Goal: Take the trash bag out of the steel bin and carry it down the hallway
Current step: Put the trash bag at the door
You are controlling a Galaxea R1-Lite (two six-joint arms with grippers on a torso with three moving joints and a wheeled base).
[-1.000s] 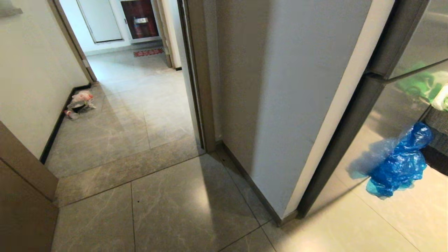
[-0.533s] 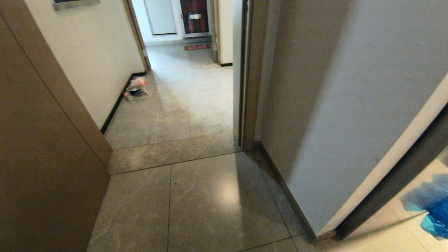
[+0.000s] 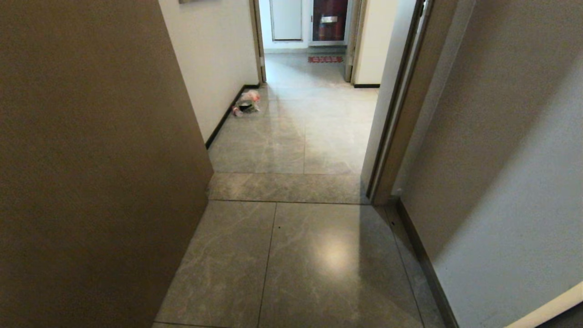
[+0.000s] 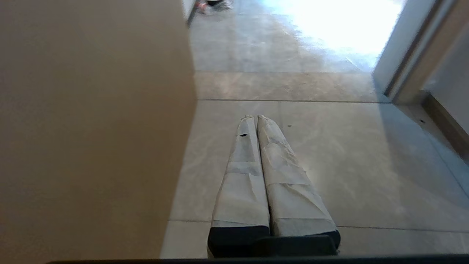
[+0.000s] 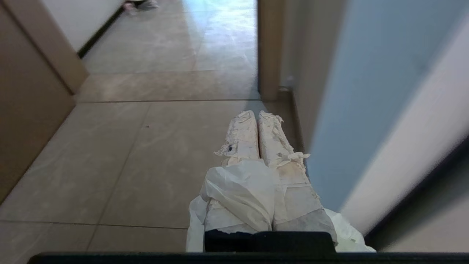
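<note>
The trash bag [image 5: 242, 190], thin white plastic, is pinched between the taped fingers of my right gripper [image 5: 257, 113] near their base and drapes down both sides, above the tiles. My left gripper [image 4: 255, 117] is shut with nothing in it, held level over the floor beside a brown door. The hallway [image 3: 314, 114] of grey marble-look tiles runs straight ahead through the doorway. The steel bin is out of view. Neither arm shows in the head view.
A brown door [image 3: 91, 159] fills the left side. A door frame [image 3: 396, 127] and a grey wall [image 3: 501, 159] bound the right. A small red-and-white bag [image 3: 247, 102] lies by the left baseboard. A red mat [image 3: 325, 59] lies at the far end.
The whole view has swung left: the blue bag and dark panel left the picture on the right, the brown door came in on the left, and the hallway now lies straight ahead.
</note>
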